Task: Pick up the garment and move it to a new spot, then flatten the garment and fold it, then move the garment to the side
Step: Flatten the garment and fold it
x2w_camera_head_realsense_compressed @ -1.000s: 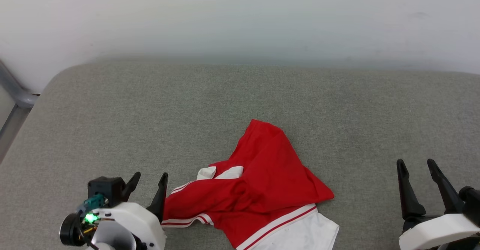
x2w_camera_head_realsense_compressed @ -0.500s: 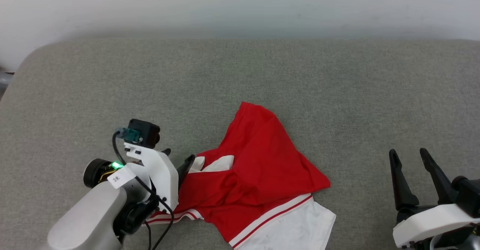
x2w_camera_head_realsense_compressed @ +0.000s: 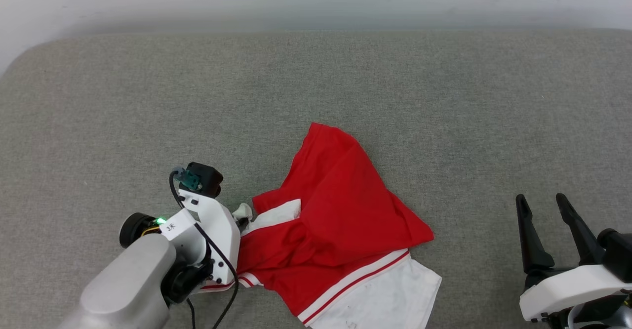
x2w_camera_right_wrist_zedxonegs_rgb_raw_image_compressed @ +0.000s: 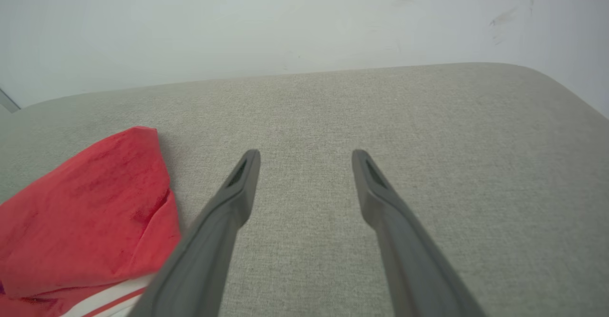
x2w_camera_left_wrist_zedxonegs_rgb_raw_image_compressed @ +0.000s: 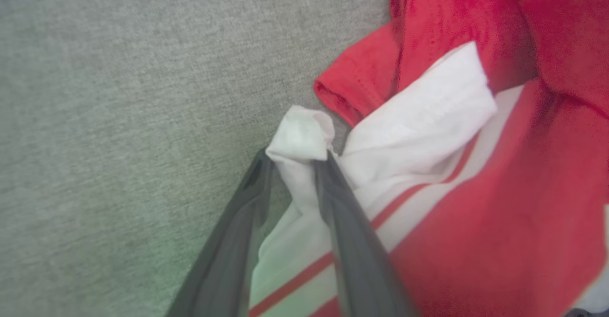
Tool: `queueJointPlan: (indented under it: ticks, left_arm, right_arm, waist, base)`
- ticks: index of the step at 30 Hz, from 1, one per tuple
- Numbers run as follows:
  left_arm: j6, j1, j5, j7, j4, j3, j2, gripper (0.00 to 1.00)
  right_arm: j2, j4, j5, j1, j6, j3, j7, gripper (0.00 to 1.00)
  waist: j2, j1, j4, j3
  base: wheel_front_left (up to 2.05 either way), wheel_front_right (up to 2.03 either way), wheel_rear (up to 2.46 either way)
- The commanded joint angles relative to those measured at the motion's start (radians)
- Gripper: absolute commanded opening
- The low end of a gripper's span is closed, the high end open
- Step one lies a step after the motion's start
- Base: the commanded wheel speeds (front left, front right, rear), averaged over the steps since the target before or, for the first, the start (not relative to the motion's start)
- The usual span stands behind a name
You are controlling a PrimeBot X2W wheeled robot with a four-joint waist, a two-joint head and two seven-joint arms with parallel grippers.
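Advanced since a second ago, the left gripper [x2w_camera_left_wrist_zedxonegs_rgb_raw_image_compressed: 295, 164] now pinches a white fold at the nine o'clock edge of the crumpled red thin-fabric jersey [x2w_camera_head_realsense_compressed: 340, 210] with white panels and red-white stripe trim, which lies at six o'clock on the broad grey upholstered cushion [x2w_camera_head_realsense_compressed: 197, 97]. At four o'clock, the right gripper [x2w_camera_head_realsense_compressed: 539, 200] hovers clear, fingers spread apart.

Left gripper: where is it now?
Lower left of the head view: the left gripper is at the garment's left edge on the grey cushion, shut on a white fold.
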Motion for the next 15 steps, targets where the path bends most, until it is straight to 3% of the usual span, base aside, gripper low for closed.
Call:
queueJointPlan:
  ticks: [1, 5, 6, 9, 10, 15]
  left_arm:
    - [-0.007, 0.005, 0.02, -0.041, 0.013, -0.013, -0.017, 0.0]
    - [0.031, -0.015, 0.058, -0.17, 0.017, 0.026, -0.008, 0.0]
    - [0.075, 0.018, 0.059, -0.267, 0.009, 0.072, 0.004, 0.0]
    - [0.124, 0.07, 0.038, -0.346, 0.0, 0.132, 0.034, 0.0]
    - [0.166, 0.142, -0.003, -0.382, -0.01, 0.182, 0.053, 0.0]
    - [0.206, 0.255, -0.067, -0.403, -0.015, 0.231, 0.067, 0.0]
  right_arm:
    - [0.0, 0.004, -0.001, -0.015, -0.001, -0.006, -0.003, 1.0]
    - [0.0, 0.014, -0.003, -0.014, -0.001, -0.015, -0.001, 1.0]
    - [0.0, 0.021, -0.003, -0.007, -0.001, -0.02, 0.0, 1.0]
    - [0.0, 0.025, -0.004, 0.001, -0.001, -0.019, 0.0, 1.0]
    - [0.0, 0.032, -0.002, 0.013, -0.001, -0.023, -0.002, 1.0]
    - [0.0, 0.042, 0.003, 0.022, -0.001, -0.021, 0.001, 1.0]
  waist:
    - [0.0, -0.0001, 0.008, -0.005]
    - [0.0, -0.0001, 0.024, -0.021]
    - [0.0, -0.0001, 0.034, -0.035]
    - [0.0, -0.0001, 0.038, -0.048]
    - [0.0, -0.0001, 0.044, -0.06]
    - [0.0, -0.0001, 0.048, -0.074]
  base:
    - [0.0, 0.0, 0.0]
    - [0.0, 0.0, 0.0]
    - [0.0, 0.0, 0.0]
    - [0.0, 0.0, 0.0]
    - [0.0, 0.0, 0.0]
    - [0.0, 0.0, 0.0]
